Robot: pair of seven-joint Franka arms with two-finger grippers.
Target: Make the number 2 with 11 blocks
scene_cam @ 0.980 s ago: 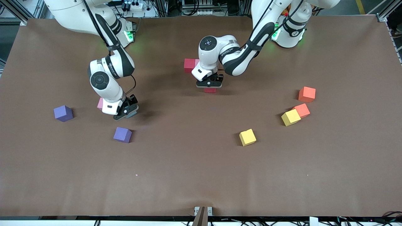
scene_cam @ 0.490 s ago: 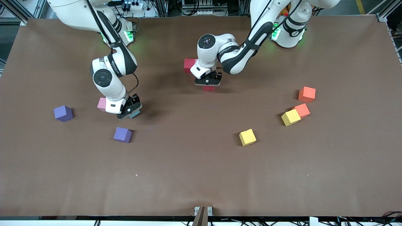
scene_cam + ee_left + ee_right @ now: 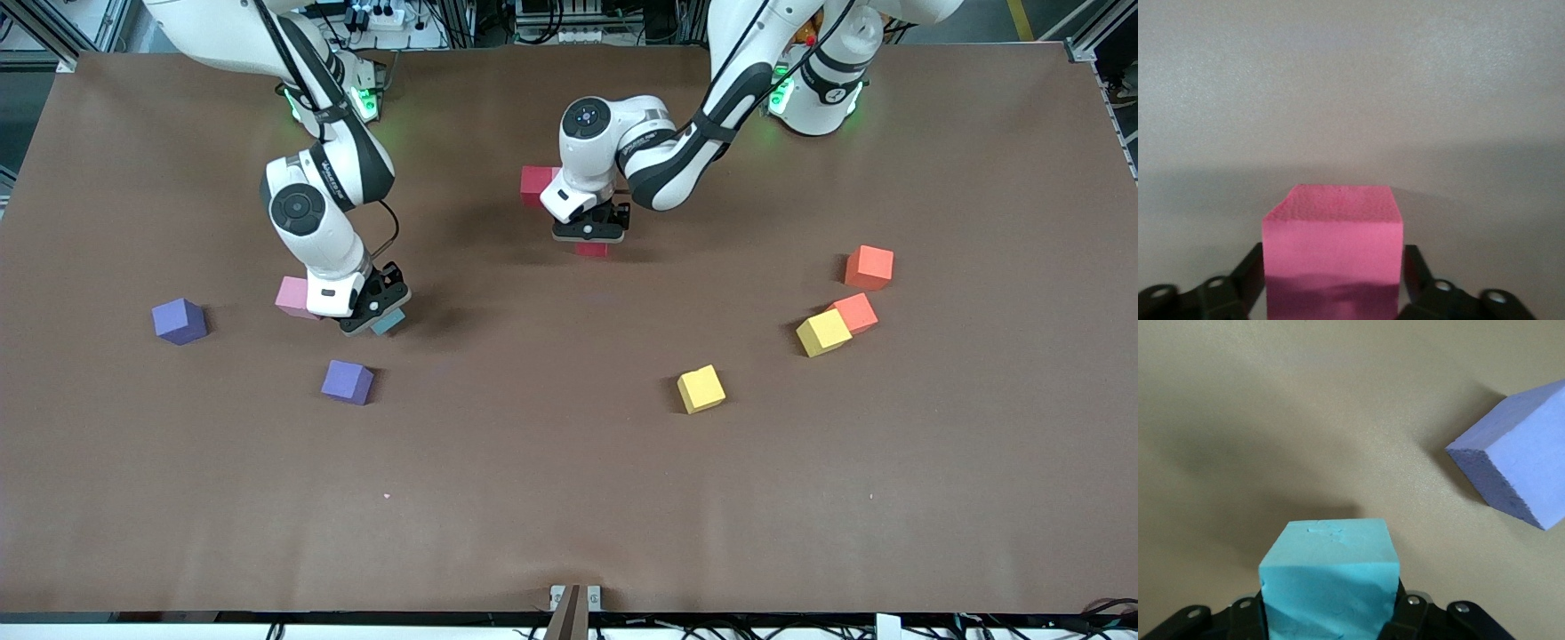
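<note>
My right gripper [image 3: 375, 313] is shut on a teal-blue block [image 3: 389, 322], held low over the table beside a pink block [image 3: 292, 296]. The right wrist view shows the teal block [image 3: 1328, 577] between the fingers of that gripper [image 3: 1328, 603], with a purple block [image 3: 1518, 470] on the table nearby. My left gripper [image 3: 589, 235] is opening around a red block [image 3: 592, 250], low over the table. It is just nearer the camera than a red block [image 3: 535, 184] with a pink one [image 3: 557, 177] beside it. The left wrist view shows the block [image 3: 1331, 247] between that gripper's opening fingers.
Two purple blocks [image 3: 179, 320] [image 3: 347, 381] lie toward the right arm's end. Two yellow blocks [image 3: 701, 388] [image 3: 823, 332] and two orange blocks [image 3: 856, 311] [image 3: 869, 267] lie toward the left arm's end. The brown table [image 3: 569, 498] is bare nearer the camera.
My right gripper has moved with the teal block toward the table's middle, uncovering more of the pink block. My left gripper has shifted slightly toward the bases with the red block.
</note>
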